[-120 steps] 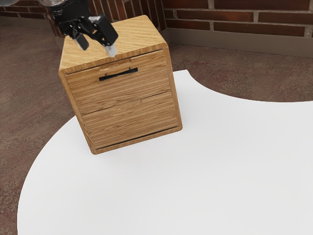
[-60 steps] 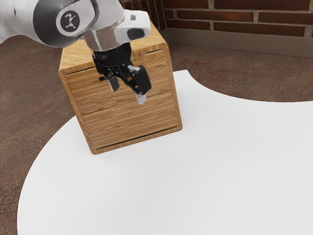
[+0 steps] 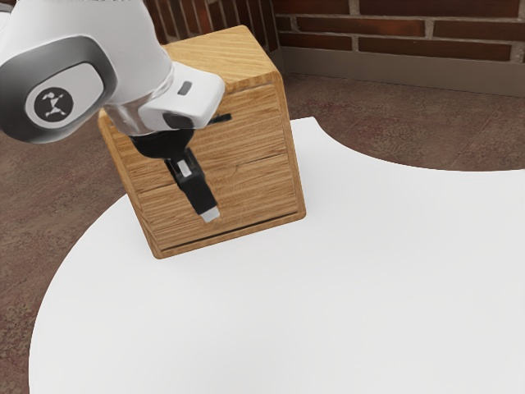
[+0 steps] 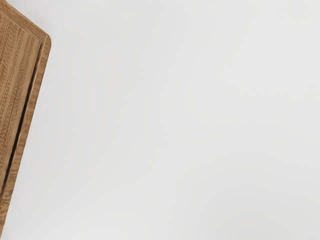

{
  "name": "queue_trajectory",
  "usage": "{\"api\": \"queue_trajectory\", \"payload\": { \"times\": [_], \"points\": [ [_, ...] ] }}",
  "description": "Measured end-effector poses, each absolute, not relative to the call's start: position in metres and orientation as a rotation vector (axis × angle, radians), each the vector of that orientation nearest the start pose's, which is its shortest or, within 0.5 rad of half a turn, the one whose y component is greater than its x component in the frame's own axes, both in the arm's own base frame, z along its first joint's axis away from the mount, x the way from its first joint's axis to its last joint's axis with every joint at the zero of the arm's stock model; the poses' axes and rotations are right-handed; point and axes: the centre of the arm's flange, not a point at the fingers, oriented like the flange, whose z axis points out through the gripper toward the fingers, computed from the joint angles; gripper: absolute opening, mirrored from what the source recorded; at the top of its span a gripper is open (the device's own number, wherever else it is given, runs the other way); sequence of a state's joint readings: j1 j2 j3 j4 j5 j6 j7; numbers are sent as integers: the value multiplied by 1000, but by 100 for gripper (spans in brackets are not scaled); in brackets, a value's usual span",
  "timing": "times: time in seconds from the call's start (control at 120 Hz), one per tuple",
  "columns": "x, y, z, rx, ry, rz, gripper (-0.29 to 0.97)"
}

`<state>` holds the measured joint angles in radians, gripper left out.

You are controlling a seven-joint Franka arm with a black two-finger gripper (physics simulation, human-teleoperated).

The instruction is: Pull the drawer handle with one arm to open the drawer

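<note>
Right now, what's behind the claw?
The wooden cabinet's lower drawer front sits behind the claw. The arm covers most of the black handle; just one end shows.

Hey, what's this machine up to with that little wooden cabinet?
A white robot arm is working at a small wooden two-drawer cabinet at the edge of a white table. It is meant to pull the top drawer open by its black handle. Right now its black jaws hang in front of the lower drawer, below the handle, not on it. Both drawers look shut, so the pull has not begun.
</note>
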<state>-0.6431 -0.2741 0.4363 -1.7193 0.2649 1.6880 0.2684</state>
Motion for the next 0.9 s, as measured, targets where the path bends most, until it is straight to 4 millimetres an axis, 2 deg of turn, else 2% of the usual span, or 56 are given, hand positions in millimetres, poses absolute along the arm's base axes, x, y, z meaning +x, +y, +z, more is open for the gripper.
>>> {"api": "queue_trajectory", "payload": {
  "times": [0.117,0.317,0.5,0.567,0.65,0.9],
  "points": [
    [487,-52,703,-2727,882,-412,68],
    [510,2,695,-2638,960,-446,68],
    [518,25,690,-2591,991,-426,68],
    [523,28,683,-2570,1001,-384,68],
    [531,21,674,-2523,1018,-303,68],
    [541,12,681,-2418,1041,-223,68]
  ]
}}
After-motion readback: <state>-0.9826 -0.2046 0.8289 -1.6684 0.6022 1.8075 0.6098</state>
